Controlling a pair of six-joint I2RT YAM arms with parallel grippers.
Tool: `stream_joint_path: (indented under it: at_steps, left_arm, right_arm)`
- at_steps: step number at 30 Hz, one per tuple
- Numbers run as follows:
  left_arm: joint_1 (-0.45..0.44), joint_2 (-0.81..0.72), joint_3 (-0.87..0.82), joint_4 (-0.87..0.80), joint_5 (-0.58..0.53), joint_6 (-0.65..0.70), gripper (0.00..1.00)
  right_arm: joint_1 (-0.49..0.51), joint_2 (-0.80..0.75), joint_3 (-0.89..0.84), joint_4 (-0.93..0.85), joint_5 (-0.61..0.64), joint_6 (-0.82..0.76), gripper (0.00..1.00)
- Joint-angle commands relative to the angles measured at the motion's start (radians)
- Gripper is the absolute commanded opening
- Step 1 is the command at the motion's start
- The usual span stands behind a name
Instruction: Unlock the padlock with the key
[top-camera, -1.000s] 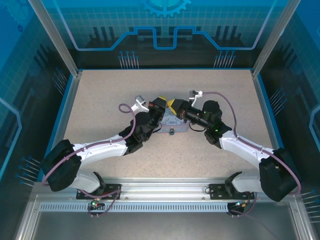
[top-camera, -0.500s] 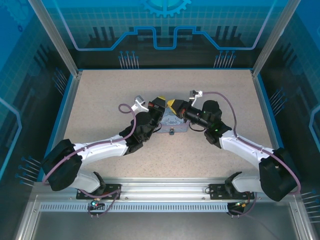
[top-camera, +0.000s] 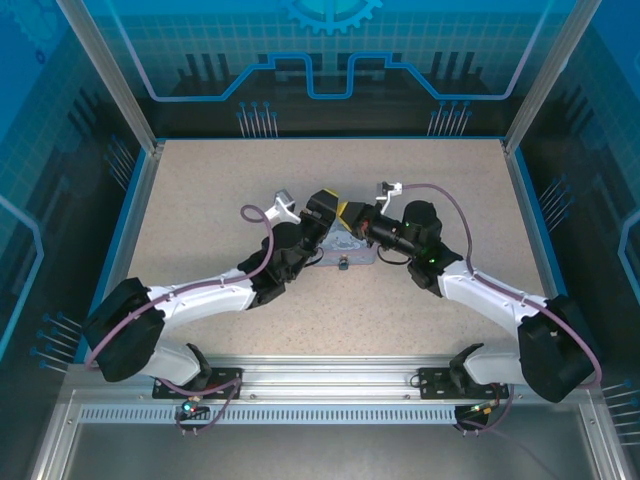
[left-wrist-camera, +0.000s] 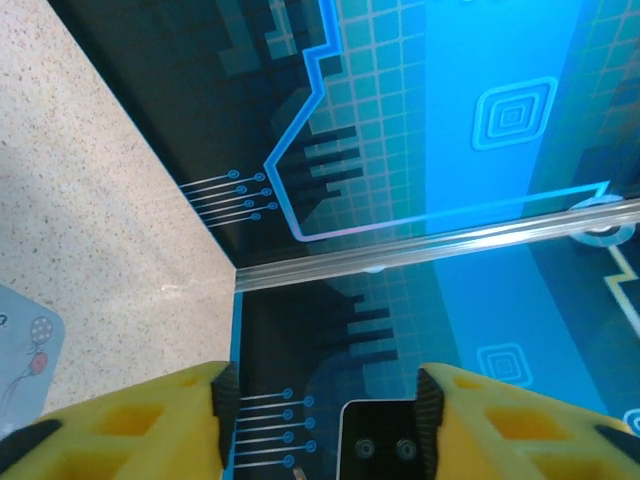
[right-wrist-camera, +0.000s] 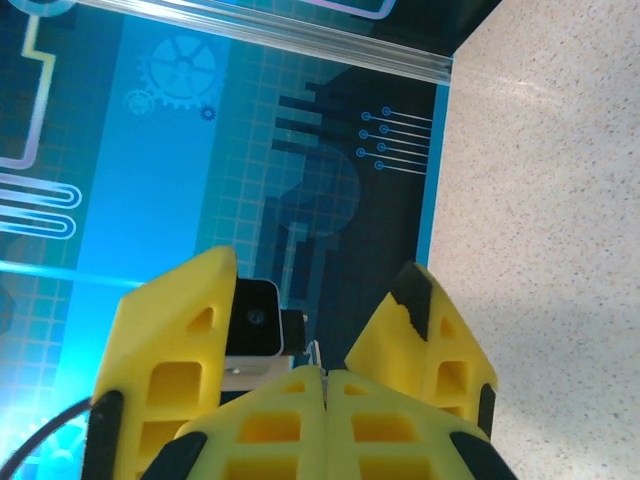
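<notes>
Mostly occluded at centre: the left gripper (top-camera: 323, 210) and right gripper (top-camera: 350, 212) are positioned tip to tip over the pale blue tin (top-camera: 352, 250), and much of the tin is covered by the two wrists. A small dark item at the tin's near edge is taken to be the padlock (top-camera: 342, 263). It lies on the table, touching or just beside the tin, and is too small for the shackle state to be read.

From the left wrist, the left fingers (left-wrist-camera: 130, 425) are seen spread wide with nothing between them. A rounded tin corner with a balloon print is caught at that frame's left edge.

From the right wrist, the right fingers (right-wrist-camera: 290, 420) are pressed together along a seam and cut off by the frame's bottom. A thin pale sliver (right-wrist-camera: 313, 350) is seen at the top of that seam; whether it is the key cannot be told. Behind them the left gripper's spread yellow fingers are visible.

Surface: speckled beige table (top-camera: 200, 190) with a blue border.

Enclosure:
- blue circuit-pattern panels (top-camera: 330, 60) at back and sides
- aluminium posts (top-camera: 105, 72) at the corners
- a slotted metal rail (top-camera: 330, 412) along the near edge, by the arm bases
</notes>
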Motion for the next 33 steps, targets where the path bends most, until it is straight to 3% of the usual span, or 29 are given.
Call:
stream_joint_path:
  at_steps: [1, 9, 14, 30, 33]
  left_arm:
    - [0.041, -0.059, 0.004, -0.082, 0.116, -0.041, 0.62]
    - [0.206, -0.129, 0.043, -0.346, 0.489, -0.090, 0.68]
    - [0.229, -0.098, 0.106, -0.433, 0.633, -0.073, 0.68]
    - [0.147, -0.057, 0.102, -0.353, 0.578, -0.122, 0.61]
    - [0.134, -0.068, 0.099, -0.362, 0.552, -0.116, 0.56]
  right_arm:
    - [-0.023, -0.046, -0.013, -0.031, -0.036, -0.077, 0.00]
    - [-0.101, -0.102, -0.056, -0.060, -0.145, -0.200, 0.00]
    - [-0.106, -0.108, -0.050, -0.097, -0.174, -0.260, 0.00]
    - [-0.098, -0.061, -0.038, -0.132, -0.128, -0.248, 0.00]
    - [-0.097, -0.051, -0.039, -0.139, -0.115, -0.245, 0.00]
